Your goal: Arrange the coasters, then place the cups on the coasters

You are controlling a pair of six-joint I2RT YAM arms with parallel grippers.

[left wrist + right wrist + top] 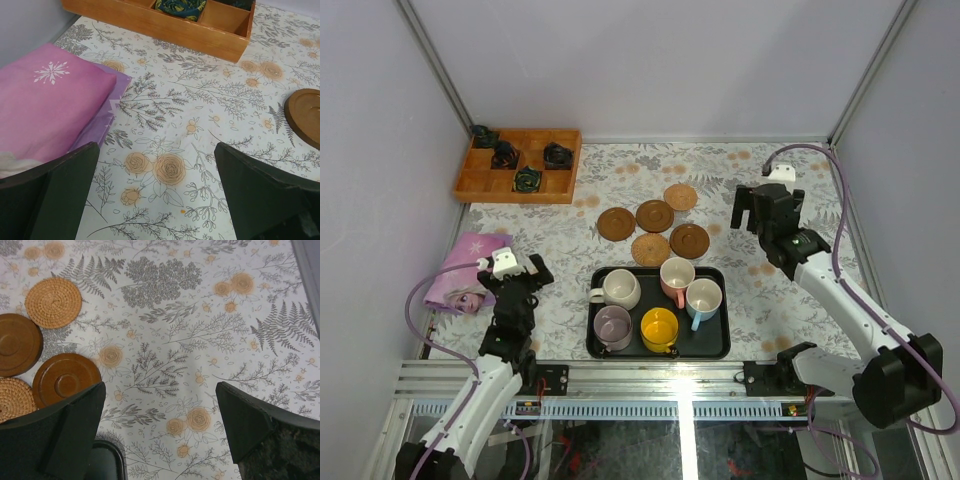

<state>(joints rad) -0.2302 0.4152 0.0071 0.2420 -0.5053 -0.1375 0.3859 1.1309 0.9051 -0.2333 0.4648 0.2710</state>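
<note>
Read the top view as a dial centred on the tray, with 12 o'clock at the far wall. Found all five coasters bunched flat on the flowered table at 12 o'clock, the nearest just beside the tray's far rim. Counted three smooth dark ones and two woven, set close together. Could not tell whether any touched. Saw all five cups upright inside the tray, none on a coaster. Made out three along the far side and two along the near side, packed close, handles turned different ways.

Noted the left gripper at 9 o'clock, jaws spread wide with nothing between them, hanging over bare table. Spotted a pink cloth right beside it at its own 9 o'clock. Saw a wooden box of dark bundles farther off at 11 o'clock. Caught one coaster's edge at 3 o'clock in the left wrist view, well apart from the fingers.

Noted the right gripper at 2 o'clock, likewise spread wide and empty, above bare table. Saw four coasters at 9 to 10 o'clock in its wrist view, with only patterned table between. Glimpsed the tray's corner at 7 o'clock beneath its left finger.
</note>
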